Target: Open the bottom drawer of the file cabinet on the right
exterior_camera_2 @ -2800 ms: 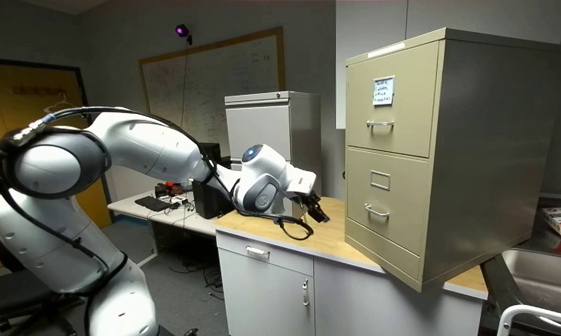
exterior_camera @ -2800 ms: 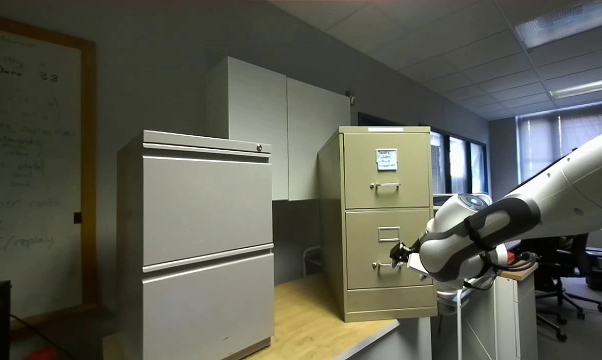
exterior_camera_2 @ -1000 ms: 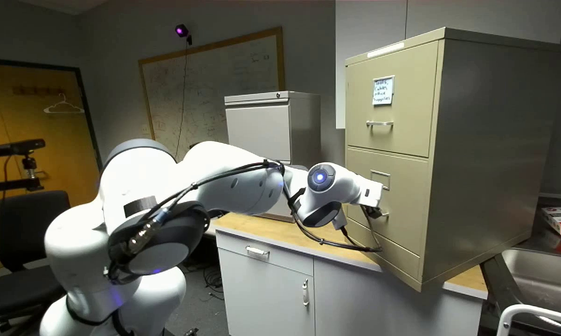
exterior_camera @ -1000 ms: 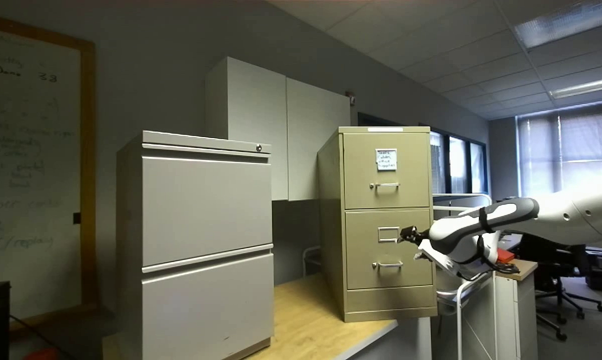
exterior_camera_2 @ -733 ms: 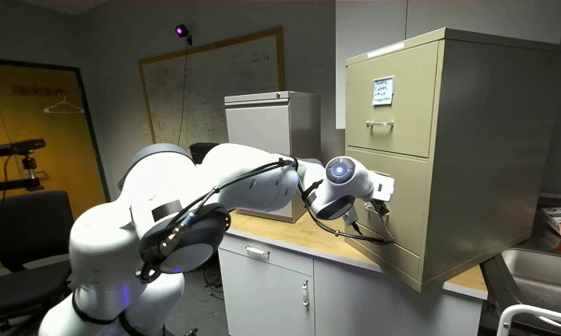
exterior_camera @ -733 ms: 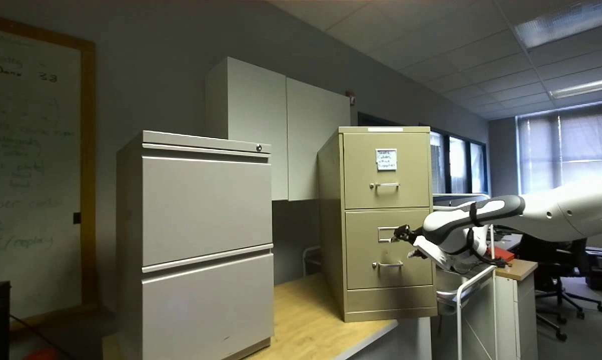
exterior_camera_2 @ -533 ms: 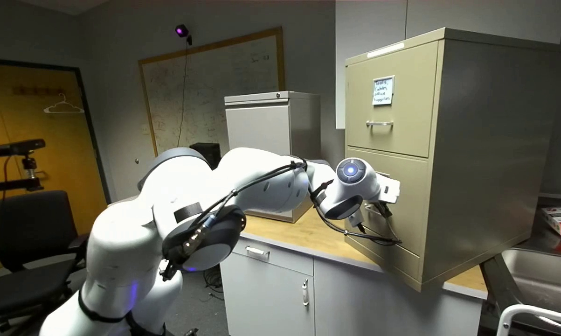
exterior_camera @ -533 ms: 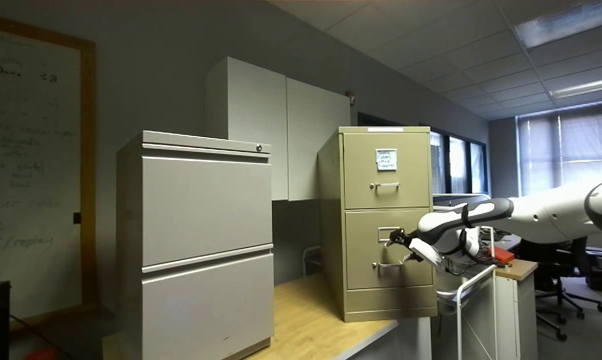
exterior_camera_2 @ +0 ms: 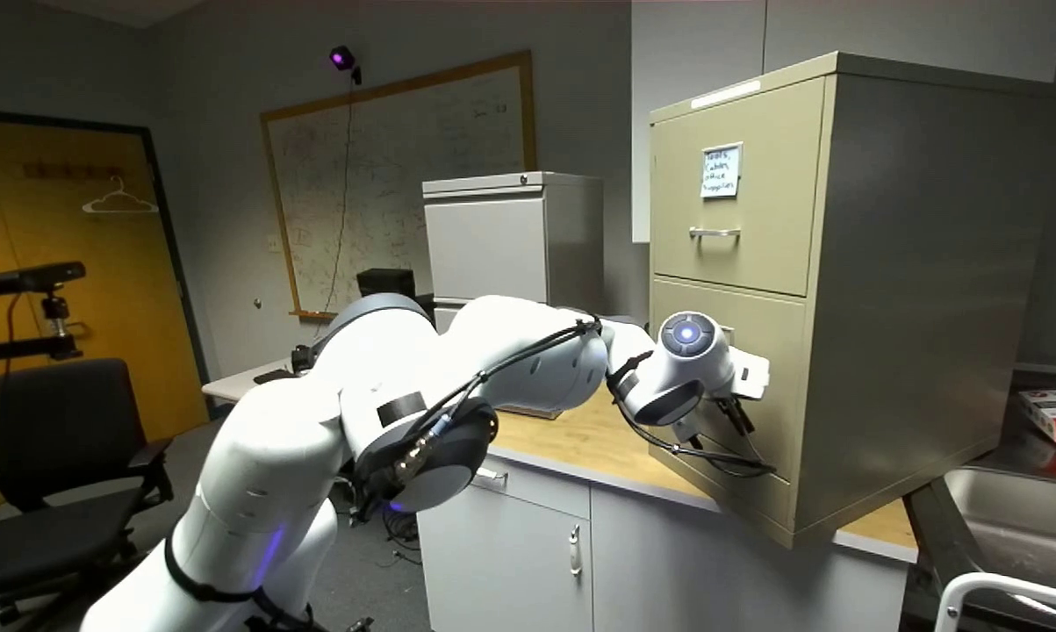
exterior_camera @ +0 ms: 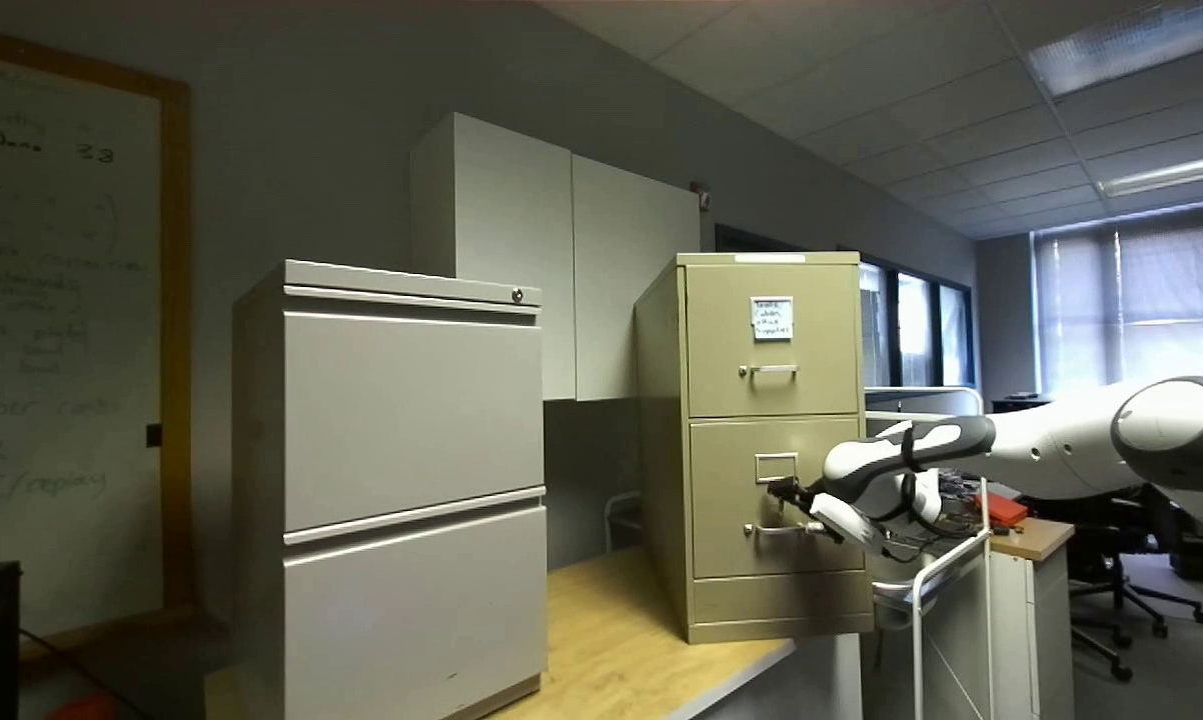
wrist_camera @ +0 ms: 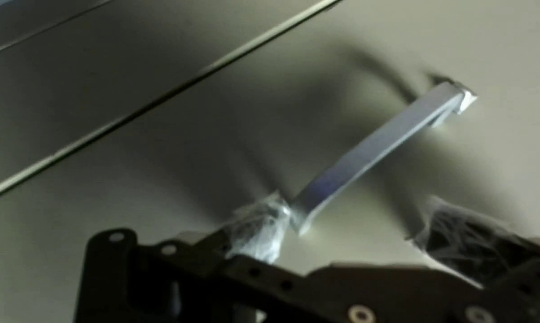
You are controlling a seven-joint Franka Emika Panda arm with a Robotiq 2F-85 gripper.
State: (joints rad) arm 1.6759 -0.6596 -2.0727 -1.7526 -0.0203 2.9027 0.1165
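- The bottom drawer (exterior_camera: 726,505) is closed, level with the front of the file cabinet (exterior_camera_2: 923,290), directly before the jaws.
- Its handle (wrist_camera: 377,146) has its near end just beside one wrapped fingertip (wrist_camera: 261,231) in the wrist view; whether they touch, I cannot tell.
- The jaws stand spread and released.
- The upper drawer (exterior_camera: 721,340), closed as well, bears a handwritten label (exterior_camera: 772,318).
- The file cabinet stands on the wooden surface (exterior_camera: 616,630), one corner jutting past the edge.
- The light-grey cabinet (exterior_camera: 411,420) shares that surface, its drawers closed, contents hidden.
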